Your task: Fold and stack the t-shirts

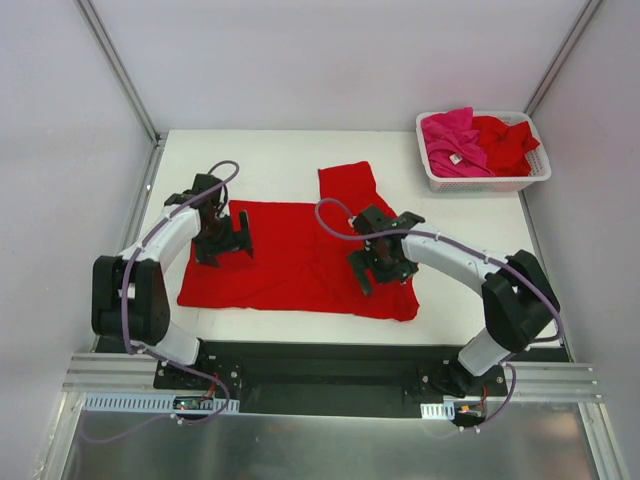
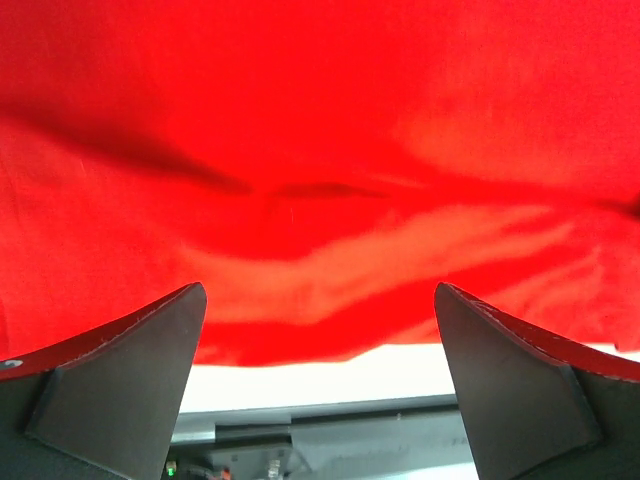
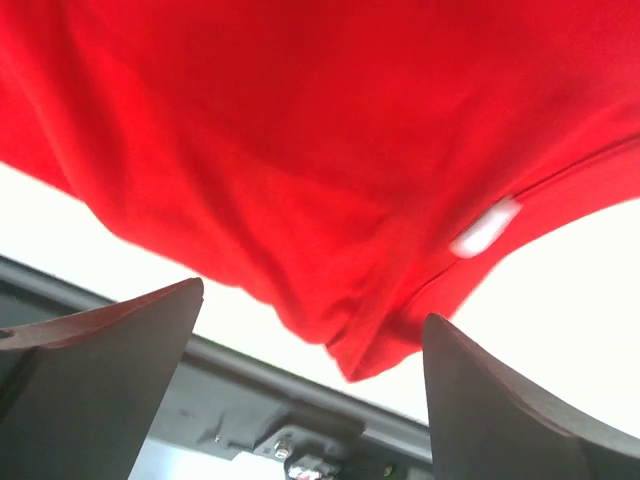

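A red t-shirt [image 1: 300, 262] is shown spread flat across the middle of the white tabletop [image 1: 270, 150], one sleeve pointing toward the far edge, as both arms are posed above it. The left claw [image 1: 225, 250] is held over the shirt's left part, near its left edge. From the left wrist view its two dark fingers [image 2: 120, 385] are seen spread as wide as they go, with only rumpled red cloth and a strip of tabletop between them and nothing pinched. The right claw [image 1: 385, 275] is positioned over the shirt's right part, close to the near right corner. Its fingers [image 3: 100, 370] are likewise parted wide and hold nothing. In the right wrist view a fold of red cloth is framed between them, and a small white tag [image 3: 485, 225] is visible at a seam. Neither claw's tips actually touch the fabric. At the far right corner of the tabletop, well apart from both arms, a white slotted basket [image 1: 482, 182] is seen. A magenta-pink t-shirt [image 1: 452, 140] is heaped on its left side and bunched red shirts [image 1: 508, 142] on its right.
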`<state>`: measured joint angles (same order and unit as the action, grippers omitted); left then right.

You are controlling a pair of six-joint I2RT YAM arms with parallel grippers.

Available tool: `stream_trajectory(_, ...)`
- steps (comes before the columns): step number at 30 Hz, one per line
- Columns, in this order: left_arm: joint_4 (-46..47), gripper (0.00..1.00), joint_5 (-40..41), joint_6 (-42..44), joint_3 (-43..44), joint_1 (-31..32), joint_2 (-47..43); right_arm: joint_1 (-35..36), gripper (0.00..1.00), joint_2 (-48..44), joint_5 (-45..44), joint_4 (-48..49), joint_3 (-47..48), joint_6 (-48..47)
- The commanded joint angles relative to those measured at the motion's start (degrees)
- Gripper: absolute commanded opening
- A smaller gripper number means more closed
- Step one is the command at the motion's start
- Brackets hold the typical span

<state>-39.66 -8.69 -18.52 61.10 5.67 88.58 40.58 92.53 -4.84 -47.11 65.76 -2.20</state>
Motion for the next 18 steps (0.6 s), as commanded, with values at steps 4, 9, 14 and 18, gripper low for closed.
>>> stream_trajectory(4,-3.2,0.99,0.1,-1.0,-6.9,0.5,-8.1,4.9,0.96,-5.8,1.0,2.5,-9.8,7.2)
stream_trajectory(9,-1.8,0.99,3.1,-0.1,-9.9,0.5,-7.5,5.7,0.96,-7.2,-0.5,6.3,-13.6,8.0)
stream_trajectory(14,1.6,0.99,4.5,1.0,-11.7,0.5,-5.2,5.9,0.96,-8.2,-3.8,9.6,-16.5,6.7)
stream_trajectory(18,2.9,0.99,4.3,1.6,-11.8,0.4,-3.8,5.9,0.96,-8.9,-5.0,9.7,-15.3,5.1)
